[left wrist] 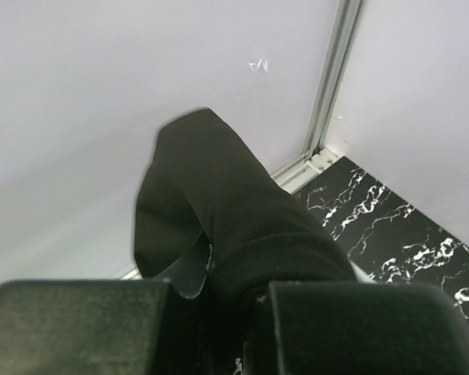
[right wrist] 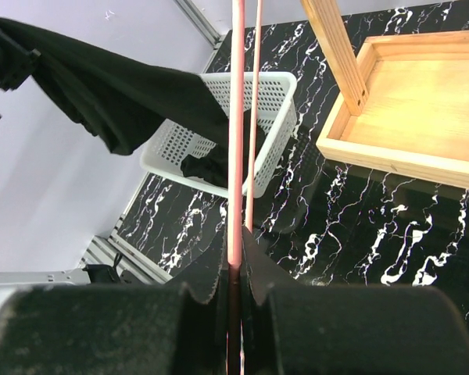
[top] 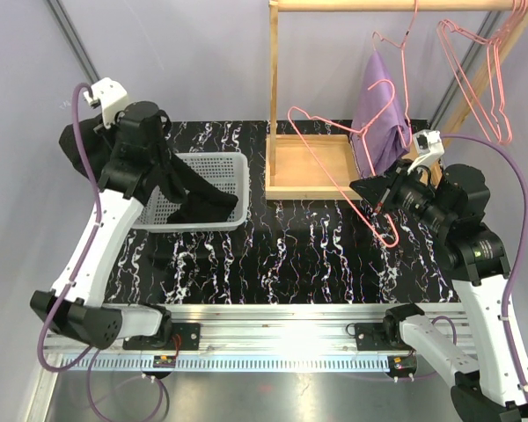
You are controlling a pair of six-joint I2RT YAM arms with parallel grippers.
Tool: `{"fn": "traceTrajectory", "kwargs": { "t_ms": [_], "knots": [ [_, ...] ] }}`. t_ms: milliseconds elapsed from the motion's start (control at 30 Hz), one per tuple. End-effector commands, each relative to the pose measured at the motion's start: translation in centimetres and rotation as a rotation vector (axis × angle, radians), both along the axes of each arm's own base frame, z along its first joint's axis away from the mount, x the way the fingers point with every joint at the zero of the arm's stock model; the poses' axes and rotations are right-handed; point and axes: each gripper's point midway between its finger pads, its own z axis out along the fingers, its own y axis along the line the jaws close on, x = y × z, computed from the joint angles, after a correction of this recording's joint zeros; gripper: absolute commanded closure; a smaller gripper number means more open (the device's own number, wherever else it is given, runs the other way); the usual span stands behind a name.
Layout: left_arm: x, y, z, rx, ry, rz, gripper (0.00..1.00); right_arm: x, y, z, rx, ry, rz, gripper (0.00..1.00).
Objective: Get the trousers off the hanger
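Two grips: your left gripper point(left wrist: 219, 308) pinches black trousers point(left wrist: 219, 211); right gripper point(right wrist: 234, 289) clamps pink hanger point(right wrist: 236, 117); purple trousers point(top: 383, 105) hang just beyond it, nearer that arm

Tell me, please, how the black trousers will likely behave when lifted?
Probably floppy: the black trousers sag from the left gripper into the white basket. Likely light, since a small pinch carries them. They may trail over its rim.

Looks like a robotics lab cell: plain pale wall panels point(top: 202, 53) in metal framing point(top: 75, 44), aluminium rail point(top: 273, 321) carrying bolted arm bases point(top: 172, 334), black marbled tabletop point(top: 290, 255), wooden rack point(top: 274, 97).
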Motion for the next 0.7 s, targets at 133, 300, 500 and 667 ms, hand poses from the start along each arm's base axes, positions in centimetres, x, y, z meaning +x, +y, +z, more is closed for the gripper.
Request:
{"fn": "traceTrajectory", "kwargs": {
  "t_ms": [133,300,500,667],
  "knots": [
    [5.6,-3.1,2.0,-0.218,-0.267,-0.085,1.00,0.1,0.5,1.2,0.014,-0.046,0.023,1.00],
    [7.2,-3.7,1.6,-0.324,-0.359,-0.021,1.00,0.2,0.4,0.7,-0.006,-0.035,0.026,1.00],
    [8.5,-5.3,1.2,-0.362,-0.499,-0.032,1.00,0.7,0.7,0.6,0.001,-0.034,0.036,1.00],
    [8.4,-6.2,-0.3,-0.408,-0.552,-0.036,1.00,1.0,0.8,0.5,-0.004,-0.030,0.041,1.00]
  ]
}}
